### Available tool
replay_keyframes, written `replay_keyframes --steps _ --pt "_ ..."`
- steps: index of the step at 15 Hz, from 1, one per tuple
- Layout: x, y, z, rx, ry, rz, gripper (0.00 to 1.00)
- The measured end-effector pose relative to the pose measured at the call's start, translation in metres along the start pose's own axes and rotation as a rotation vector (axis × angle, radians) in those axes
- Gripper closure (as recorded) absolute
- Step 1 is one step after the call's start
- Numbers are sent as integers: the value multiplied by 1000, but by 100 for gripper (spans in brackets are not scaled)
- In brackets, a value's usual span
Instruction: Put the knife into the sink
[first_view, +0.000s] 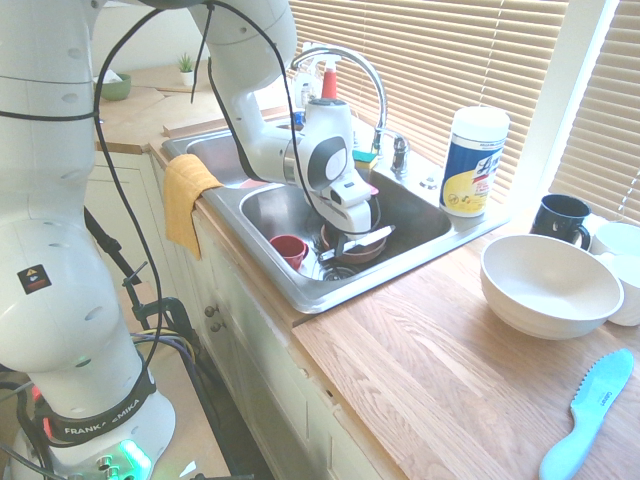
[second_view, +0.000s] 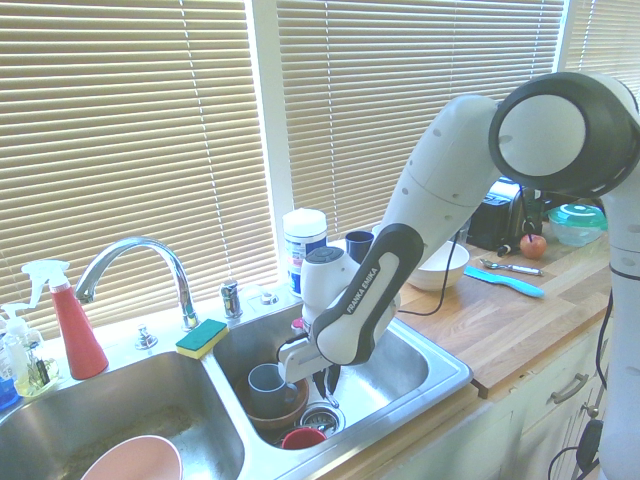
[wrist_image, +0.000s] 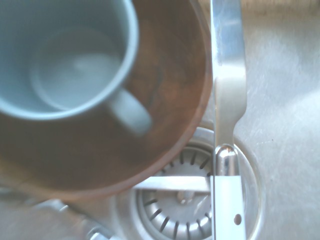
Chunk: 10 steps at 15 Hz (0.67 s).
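Overall, the sink (first_view: 420, 232) is the largest item under review: two steel basins set in a wooden counter. Its nearer basin to the white bowl (first_view: 551, 286) takes the arm, reaching down inside. A brown bowl (second_view: 290, 412) occupies that basin, with a grey mug (second_view: 268, 389) standing in it, beside the drain (second_view: 323, 418); a red cup (first_view: 289, 250) sits near both. The gripper (first_view: 345, 243) is closed on the knife (first_view: 370, 239), which lies crosswise beneath it, within the basin's outline and above the drain. The second exterior view is poor here, the arm masking most of the knife; whether any part of it touches the basin floor or the bowl cannot be certified. Step in hand, as judged: the final lowering and release. The next move calls for a short descent clear of the bowl's rim, a gentle opening, then a straight lift away.
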<state>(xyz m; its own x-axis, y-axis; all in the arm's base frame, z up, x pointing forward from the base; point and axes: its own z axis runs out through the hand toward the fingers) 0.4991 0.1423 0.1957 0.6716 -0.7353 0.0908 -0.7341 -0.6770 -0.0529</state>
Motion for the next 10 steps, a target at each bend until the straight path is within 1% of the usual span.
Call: replay_keyframes --steps 2,6,7,10 --pt "8 -6 22 -7 -8 9 100" --pt "11 -12 49 -14 -29 13 100" --pt "13 -11 54 -15 -35 17 0" --pt "18 -8 57 -9 -48 32 0"
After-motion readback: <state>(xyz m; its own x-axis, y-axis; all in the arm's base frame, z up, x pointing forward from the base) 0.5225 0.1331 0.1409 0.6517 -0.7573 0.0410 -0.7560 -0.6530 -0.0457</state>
